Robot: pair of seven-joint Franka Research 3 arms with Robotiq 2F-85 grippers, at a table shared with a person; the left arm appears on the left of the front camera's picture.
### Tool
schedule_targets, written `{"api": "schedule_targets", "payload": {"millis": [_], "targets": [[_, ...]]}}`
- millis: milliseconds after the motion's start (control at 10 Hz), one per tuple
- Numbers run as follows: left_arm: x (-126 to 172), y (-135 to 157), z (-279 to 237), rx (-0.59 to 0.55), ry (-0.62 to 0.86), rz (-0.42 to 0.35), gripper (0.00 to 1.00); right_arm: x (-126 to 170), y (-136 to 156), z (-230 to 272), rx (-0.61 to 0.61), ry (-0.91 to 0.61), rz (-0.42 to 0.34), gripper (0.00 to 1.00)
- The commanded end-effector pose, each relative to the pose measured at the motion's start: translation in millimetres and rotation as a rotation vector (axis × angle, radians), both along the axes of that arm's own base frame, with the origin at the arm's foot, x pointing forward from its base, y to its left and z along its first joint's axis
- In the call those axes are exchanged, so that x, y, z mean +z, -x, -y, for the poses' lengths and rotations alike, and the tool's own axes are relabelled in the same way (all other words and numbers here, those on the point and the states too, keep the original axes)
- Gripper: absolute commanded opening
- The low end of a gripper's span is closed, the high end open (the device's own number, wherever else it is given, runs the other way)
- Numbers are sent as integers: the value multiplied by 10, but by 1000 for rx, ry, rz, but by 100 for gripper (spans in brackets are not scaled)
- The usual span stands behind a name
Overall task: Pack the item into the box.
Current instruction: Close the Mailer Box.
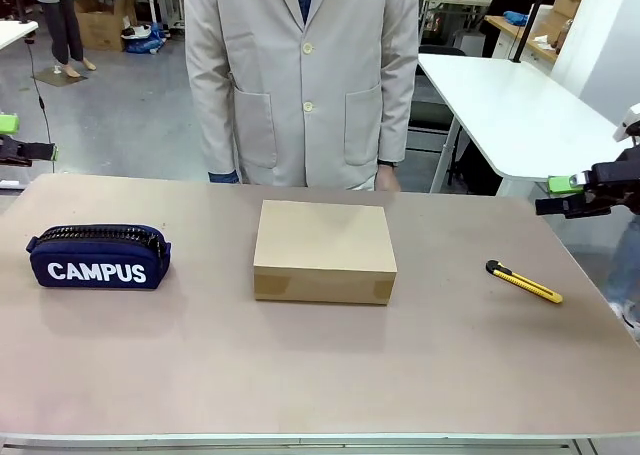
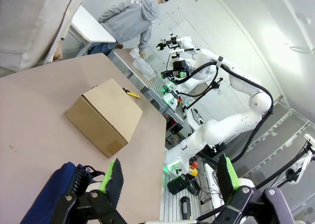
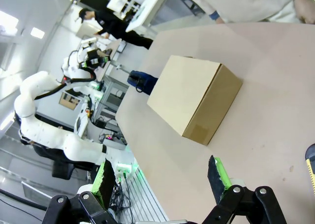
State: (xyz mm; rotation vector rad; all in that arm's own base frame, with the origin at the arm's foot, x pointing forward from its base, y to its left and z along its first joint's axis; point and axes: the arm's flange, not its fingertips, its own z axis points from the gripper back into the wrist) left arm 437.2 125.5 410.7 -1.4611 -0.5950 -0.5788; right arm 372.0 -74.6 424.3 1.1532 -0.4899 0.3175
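The table [image 1: 300, 375] is the broad brown surface; a person in a beige coat [image 1: 300, 75] stands at its far edge. The box [image 1: 323, 250] sits closed at the table's centre, lid flat. The navy pencil case [image 1: 98, 257] lies well to its left, the yellow utility knife [image 1: 524, 282] well to its right. The left gripper [image 2: 170, 179] hangs off the table's left edge, fingers spread wide, holding nothing. The right gripper [image 3: 162, 177] is likewise wide apart and empty.
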Motion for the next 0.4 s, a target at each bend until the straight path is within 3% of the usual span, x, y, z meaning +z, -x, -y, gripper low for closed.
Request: {"api": "schedule_targets", "payload": {"millis": [0, 300], "targets": [[33, 11, 12, -1, -10, -5, 100, 40, 42, 6, -4, -1, -19, 100], [33, 11, 12, -1, -10, -5, 100, 40, 42, 6, -4, -1, -19, 100]]}}
